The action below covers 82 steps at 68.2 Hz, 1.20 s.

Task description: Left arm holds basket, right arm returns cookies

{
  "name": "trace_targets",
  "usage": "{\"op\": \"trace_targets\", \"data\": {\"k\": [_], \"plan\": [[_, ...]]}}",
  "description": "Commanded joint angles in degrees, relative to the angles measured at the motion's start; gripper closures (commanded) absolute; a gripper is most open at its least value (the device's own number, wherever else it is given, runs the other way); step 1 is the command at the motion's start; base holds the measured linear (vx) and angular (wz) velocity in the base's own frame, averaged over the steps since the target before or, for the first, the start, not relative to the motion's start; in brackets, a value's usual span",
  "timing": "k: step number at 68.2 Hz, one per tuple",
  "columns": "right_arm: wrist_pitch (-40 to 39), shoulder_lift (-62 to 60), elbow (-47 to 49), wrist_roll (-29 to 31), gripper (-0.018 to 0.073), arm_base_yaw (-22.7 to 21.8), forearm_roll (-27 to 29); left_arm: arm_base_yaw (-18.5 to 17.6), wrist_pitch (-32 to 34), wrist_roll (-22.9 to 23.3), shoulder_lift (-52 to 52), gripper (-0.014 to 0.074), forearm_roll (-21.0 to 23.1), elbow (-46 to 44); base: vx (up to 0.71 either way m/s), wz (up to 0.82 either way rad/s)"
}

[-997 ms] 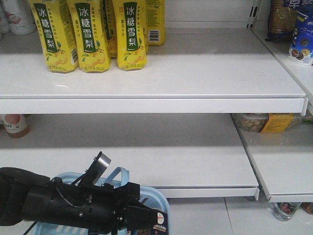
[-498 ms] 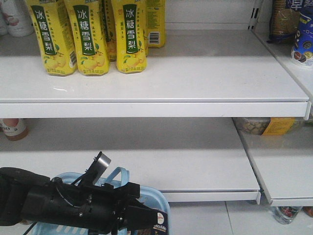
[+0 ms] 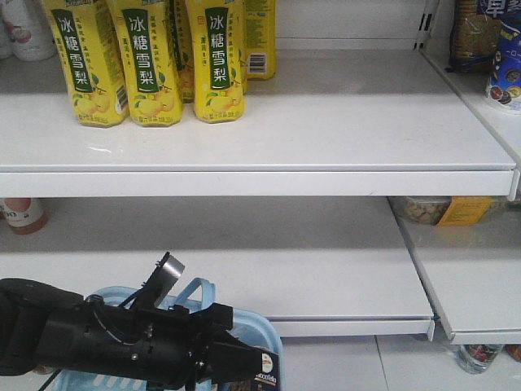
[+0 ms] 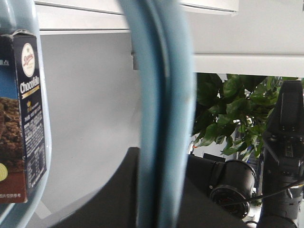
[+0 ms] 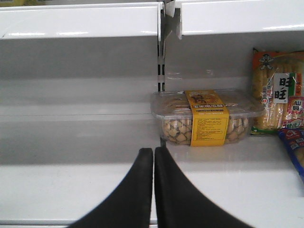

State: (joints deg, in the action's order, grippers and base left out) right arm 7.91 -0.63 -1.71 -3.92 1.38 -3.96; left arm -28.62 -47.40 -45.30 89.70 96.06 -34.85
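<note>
- Cookies (image 4: pixel 23 118): rigid navy cardboard box, standing upright inside the basket (image 3: pixel 264 330), against its wall.
- Left arm (image 3: pixel 122 338): fingers (image 4: pixel 95 204) pinch the basket's curved plastic handle (image 4: pixel 161 95).
- Right gripper (image 5: pixel 153 153): fingers pressed together, empty, away from the basket, facing the white shelf (image 5: pixel 71 180).
- Risks: smooth cardboard may slip from the flat fingers. The handle arching beside the box may block entry. The thin slotted basket may swing if bumped.

The basket (image 3: pixel 259 326) is mostly buried behind the left arm (image 3: pixel 98 338) and chopped by the bottom edge — just rim and handle (image 3: pixel 199 287) showing. The cookies (image 4: pixel 21 118) run off the wrist view's left side, fine print unreadable. That handle's a blur up close there, so no telling if the left gripper (image 3: pixel 241 362) actually clamps it.
</note>
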Motion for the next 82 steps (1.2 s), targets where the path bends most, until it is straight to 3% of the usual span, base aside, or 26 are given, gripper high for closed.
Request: {"op": "trace_targets", "data": {"k": [1, 47, 63, 82], "plan": [[-4.1, -0.5, 0.1, 0.0, 0.0568, 0.1, -0.4, 0.0, -3.9, -0.5, -2.3, 0.0603, 3.2, -1.2, 0.00, 0.00], [-4.1, -0.5, 0.1, 0.0, 0.0568, 0.1, -0.4, 0.0, -3.9, -0.5, -2.3, 0.0603, 3.2, -1.2, 0.00, 0.00], [-7.9, -0.5, 0.3, 0.0, 0.0568, 0.1, -0.6, 0.0, -3.9, -0.5, -2.3, 0.0603, 3.2, -1.2, 0.00, 0.00], [-3.8, 5.9, 8.3, -3.5, 0.0568, 0.1, 4.4, 0.0, -3.9, -0.5, -2.3, 0.0603, 3.2, -1.2, 0.00, 0.00]]}}
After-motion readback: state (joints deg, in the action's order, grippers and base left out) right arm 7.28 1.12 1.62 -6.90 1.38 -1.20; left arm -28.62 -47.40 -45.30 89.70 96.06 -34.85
